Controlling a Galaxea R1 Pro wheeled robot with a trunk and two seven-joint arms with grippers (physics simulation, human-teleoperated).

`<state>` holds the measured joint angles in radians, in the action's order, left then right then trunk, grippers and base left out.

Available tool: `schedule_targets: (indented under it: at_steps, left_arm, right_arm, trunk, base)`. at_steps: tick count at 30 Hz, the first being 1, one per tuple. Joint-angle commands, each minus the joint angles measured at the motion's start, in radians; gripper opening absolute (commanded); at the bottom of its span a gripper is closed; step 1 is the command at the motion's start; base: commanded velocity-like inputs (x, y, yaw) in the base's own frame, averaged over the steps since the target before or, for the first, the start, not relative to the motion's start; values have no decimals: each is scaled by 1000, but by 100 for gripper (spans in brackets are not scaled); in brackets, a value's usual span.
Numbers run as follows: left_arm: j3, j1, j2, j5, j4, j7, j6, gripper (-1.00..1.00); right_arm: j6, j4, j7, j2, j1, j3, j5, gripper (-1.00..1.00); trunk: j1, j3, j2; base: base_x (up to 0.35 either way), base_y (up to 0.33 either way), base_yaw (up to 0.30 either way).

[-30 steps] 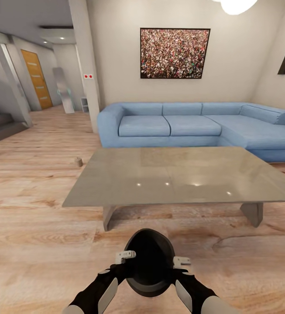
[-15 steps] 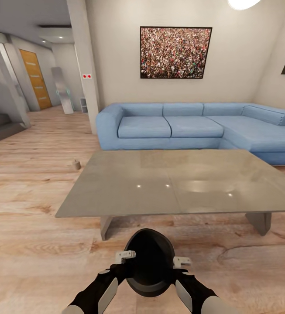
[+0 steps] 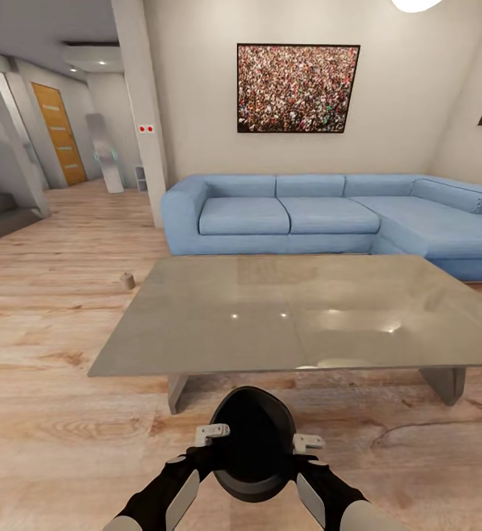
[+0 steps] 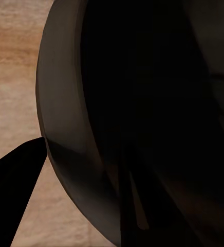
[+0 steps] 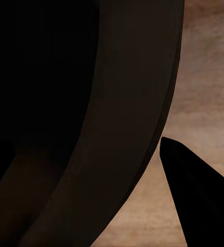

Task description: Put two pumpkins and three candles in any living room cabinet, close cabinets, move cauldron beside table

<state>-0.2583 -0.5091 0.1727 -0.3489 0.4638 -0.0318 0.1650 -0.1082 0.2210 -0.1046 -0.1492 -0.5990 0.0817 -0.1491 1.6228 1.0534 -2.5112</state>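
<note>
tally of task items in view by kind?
cauldron: 1, held between the left pincer and right pincer
candle: 1, on the floor left of the table
table: 1
Total: 3

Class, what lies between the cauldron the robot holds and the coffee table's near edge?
Only bare wooden floor, in the head view, between cauldron and table.

Landmark: the table [image 3: 292,313]. Its grey top lies bare, open to my claws from above. Directly before its near edge, the cauldron [image 3: 253,441] hangs between my left claw [image 3: 212,434] and right claw [image 3: 308,443], blocking my central reach. Floor [image 3: 56,413] left of the table is open, save one candle [image 3: 127,280] off its far-left corner. The sofa [image 3: 322,217] closes off the far side.
</note>
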Motion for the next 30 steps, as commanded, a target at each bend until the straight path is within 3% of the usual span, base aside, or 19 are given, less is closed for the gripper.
schedule_targets:
  at_steps: [1,30]
  left_arm:
    - [-14,0,-16,-25,3,-2,4,-100]
    - [-14,0,-16,-25,3,-2,3,-100]
  right_arm:
    - [-5,40,36,4,-1,2,-20,-100]
    - [-5,40,36,4,-1,1,-20,-100]
  trunk:
    - [0,1,0]
    - [0,1,0]
  base:
    - [67,0,0]
    - [51,0,0]
